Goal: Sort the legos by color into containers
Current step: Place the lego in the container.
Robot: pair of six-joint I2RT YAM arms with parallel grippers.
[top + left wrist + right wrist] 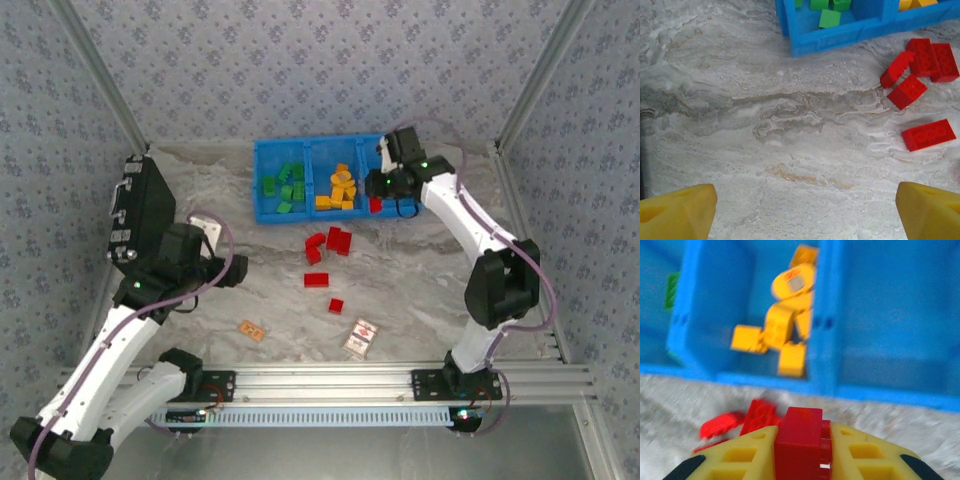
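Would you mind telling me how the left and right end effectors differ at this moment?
The left end effector is wide open; the right end effector is shut. The left holds nothing; the right grips a red lego. The left hangs over bare table; the right faces the blue bin. Both have yellow fingers.

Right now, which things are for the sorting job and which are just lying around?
For the job: blue bin, green bricks, yellow bricks, loose red bricks, red brick in the right fingers.
Just lying about: black box, printed card, tan tile.
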